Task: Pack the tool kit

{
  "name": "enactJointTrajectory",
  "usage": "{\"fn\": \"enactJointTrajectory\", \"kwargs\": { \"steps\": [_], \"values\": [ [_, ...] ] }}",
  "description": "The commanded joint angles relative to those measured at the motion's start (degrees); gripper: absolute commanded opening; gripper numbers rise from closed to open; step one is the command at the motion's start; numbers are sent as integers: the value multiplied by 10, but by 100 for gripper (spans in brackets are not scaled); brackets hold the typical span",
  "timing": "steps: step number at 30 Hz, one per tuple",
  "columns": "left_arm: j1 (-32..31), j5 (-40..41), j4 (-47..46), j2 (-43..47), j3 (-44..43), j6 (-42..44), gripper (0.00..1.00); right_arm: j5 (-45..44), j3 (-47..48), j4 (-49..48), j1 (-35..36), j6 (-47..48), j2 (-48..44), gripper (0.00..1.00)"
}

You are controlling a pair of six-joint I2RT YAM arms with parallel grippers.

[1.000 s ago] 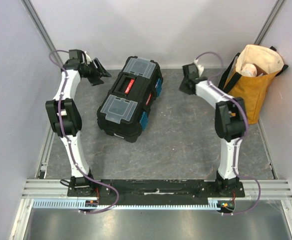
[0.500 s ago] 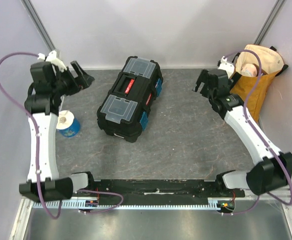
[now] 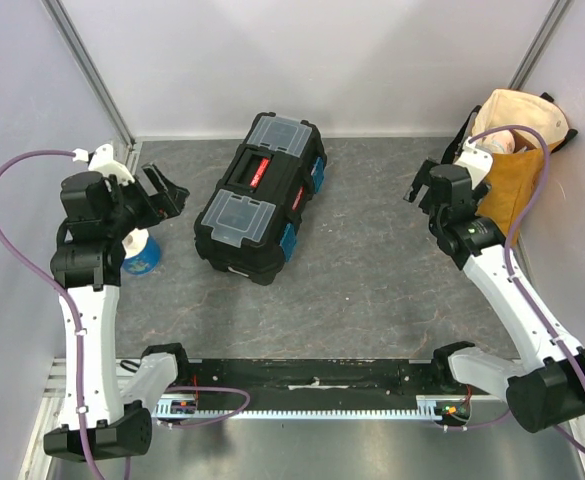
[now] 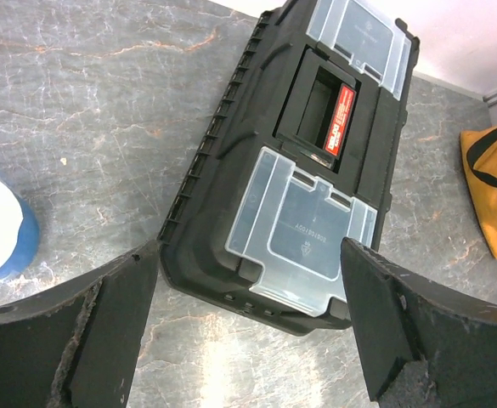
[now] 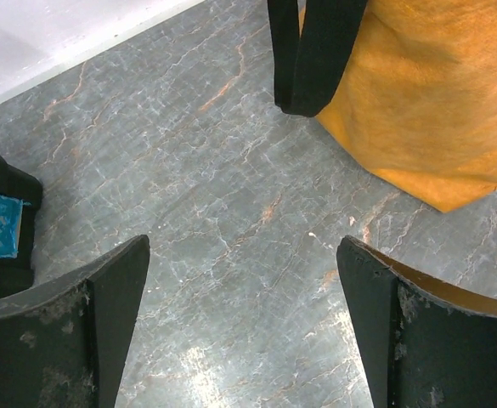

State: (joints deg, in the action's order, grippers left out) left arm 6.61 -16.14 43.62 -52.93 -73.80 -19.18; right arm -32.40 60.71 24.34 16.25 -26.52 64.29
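The toolbox (image 3: 260,197) lies shut, with no loose tools visible. The left claw (image 4: 248,251) on its left and the right claw (image 5: 241,245) on its right both gape empty. Packing looks unstarted or finished.

A robotics lab test cell, by the look: plain pale walls (image 3: 312,60) and metal posts (image 3: 87,65) at the upper corners box in a grey marbled surface (image 3: 372,290), while an aluminium rail (image 3: 542,372) along the bottom edge anchors the left arm (image 3: 84,330) and right arm (image 3: 517,295), both trailing purple cables (image 3: 12,170).
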Motion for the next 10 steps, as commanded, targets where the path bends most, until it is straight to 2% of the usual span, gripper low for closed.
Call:
{"fn": "enactJointTrajectory", "kwargs": {
  "steps": [1, 10],
  "values": [
    [-1, 16, -19, -2, 3, 17, 93, -22, -5, -6, -3, -11, -5, 98],
    [-1, 30, -16, -38, -38, 19, 94, -12, 5, -10, -3, -26, 21, 98]
  ]
}}
